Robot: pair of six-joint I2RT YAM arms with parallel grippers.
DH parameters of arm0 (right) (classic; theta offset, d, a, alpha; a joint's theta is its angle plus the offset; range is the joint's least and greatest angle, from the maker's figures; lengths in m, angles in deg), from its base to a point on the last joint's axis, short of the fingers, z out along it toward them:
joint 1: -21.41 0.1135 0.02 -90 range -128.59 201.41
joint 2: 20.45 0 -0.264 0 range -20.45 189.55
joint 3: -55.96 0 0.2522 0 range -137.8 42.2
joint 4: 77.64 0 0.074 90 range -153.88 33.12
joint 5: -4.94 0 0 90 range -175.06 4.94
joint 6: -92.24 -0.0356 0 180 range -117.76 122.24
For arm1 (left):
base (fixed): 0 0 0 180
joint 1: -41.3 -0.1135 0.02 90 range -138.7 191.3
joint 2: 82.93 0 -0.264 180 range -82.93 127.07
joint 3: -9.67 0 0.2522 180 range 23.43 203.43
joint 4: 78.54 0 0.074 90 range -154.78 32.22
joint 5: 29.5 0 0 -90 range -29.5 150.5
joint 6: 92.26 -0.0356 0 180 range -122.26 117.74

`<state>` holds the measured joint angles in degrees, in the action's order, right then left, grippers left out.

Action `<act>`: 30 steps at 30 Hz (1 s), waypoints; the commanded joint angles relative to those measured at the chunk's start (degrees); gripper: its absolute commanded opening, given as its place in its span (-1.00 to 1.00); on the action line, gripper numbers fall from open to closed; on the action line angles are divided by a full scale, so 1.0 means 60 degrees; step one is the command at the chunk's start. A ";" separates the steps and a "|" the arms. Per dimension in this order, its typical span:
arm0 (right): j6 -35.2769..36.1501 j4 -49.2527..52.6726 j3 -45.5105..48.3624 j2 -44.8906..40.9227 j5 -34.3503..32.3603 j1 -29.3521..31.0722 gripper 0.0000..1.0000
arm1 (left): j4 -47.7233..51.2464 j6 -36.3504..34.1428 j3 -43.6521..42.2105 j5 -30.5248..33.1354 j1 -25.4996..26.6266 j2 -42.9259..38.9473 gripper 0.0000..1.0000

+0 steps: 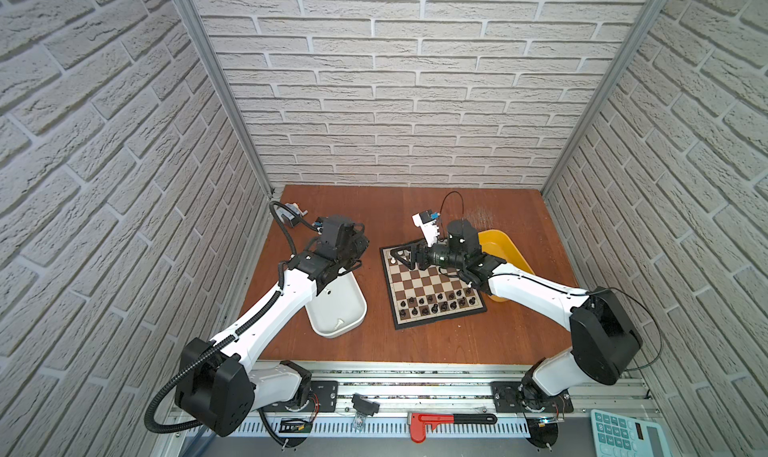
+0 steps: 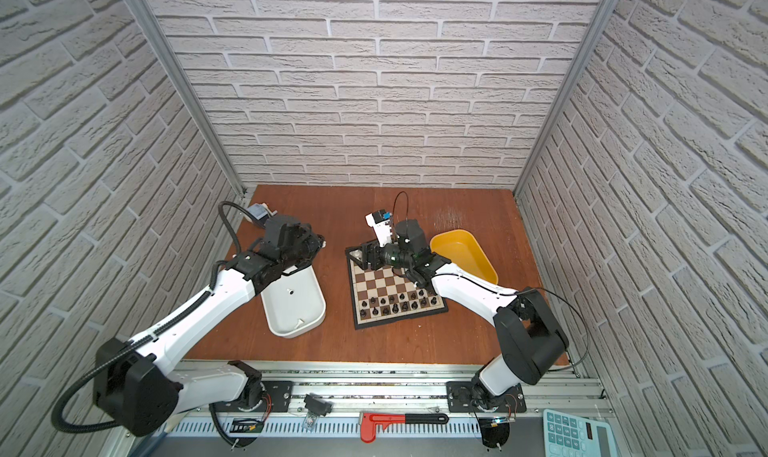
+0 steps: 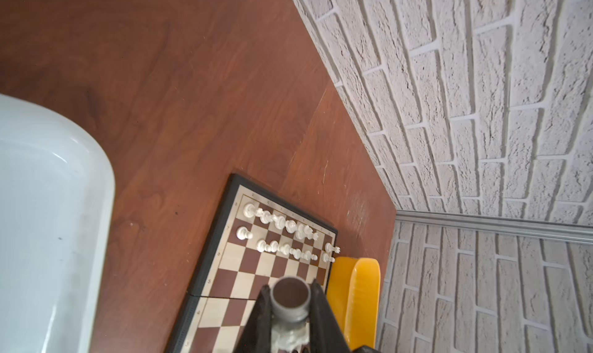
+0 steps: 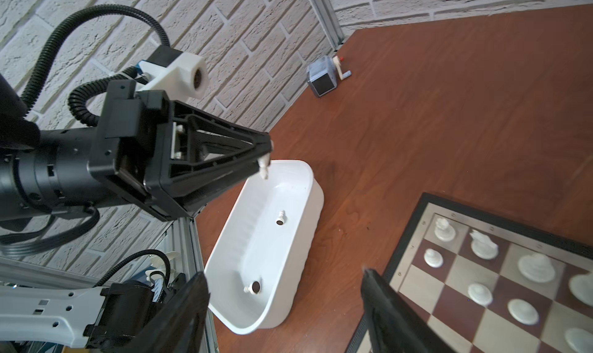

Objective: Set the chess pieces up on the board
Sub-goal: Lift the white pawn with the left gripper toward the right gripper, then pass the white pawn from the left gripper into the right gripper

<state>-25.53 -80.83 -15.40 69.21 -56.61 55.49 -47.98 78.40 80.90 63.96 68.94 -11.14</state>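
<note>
The board (image 1: 440,320) lies right of the table's centre, with black chess pieces (image 1: 436,302) in its two near rows. White chess pieces (image 3: 282,226) stand in the two far rows, with gaps; the right arm covers most of them in both top views. My left gripper (image 3: 290,285) is shut on a white piece (image 3: 290,298), whose round base faces the left wrist camera. It hangs above the far end of the white tub (image 4: 316,187), left of the board. My right gripper (image 4: 282,272) is open and empty over the board's far left corner (image 1: 388,253).
Two white pieces (image 4: 280,221) (image 4: 253,287) lie in the white tub (image 1: 353,317). A yellow tub (image 1: 505,247) stands right of the board, under the right arm. A small grey device (image 1: 293,213) sits in the far left corner. A red tool (image 1: 440,421) and a calculator (image 1: 623,434) lie off the table's front.
</note>
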 commanded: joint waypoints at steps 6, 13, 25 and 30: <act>-0.0206 -0.1509 -0.0798 0.1051 0.0166 0.0412 0.41 | -0.0731 0.1384 0.0258 0.0093 0.0553 0.0292 -0.76; -0.0261 -0.1581 -0.1078 0.1431 -0.0080 0.0515 0.20 | -0.0753 0.1484 0.0560 -0.0047 0.0707 0.0409 -0.77; -0.0454 -0.1625 -0.1343 0.1776 -0.0179 0.0515 -0.20 | -0.1166 0.1668 0.0323 -0.0431 0.0728 0.0274 -0.78; -0.0529 -0.1691 -0.1371 0.1839 -0.0284 0.0516 -0.28 | -0.1274 0.1737 0.0292 -0.0605 0.0754 0.0257 -0.78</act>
<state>-28.48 -88.59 -22.20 79.53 -57.46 58.01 -50.43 87.87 82.74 62.65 72.83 -9.02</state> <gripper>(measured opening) 0.361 0.196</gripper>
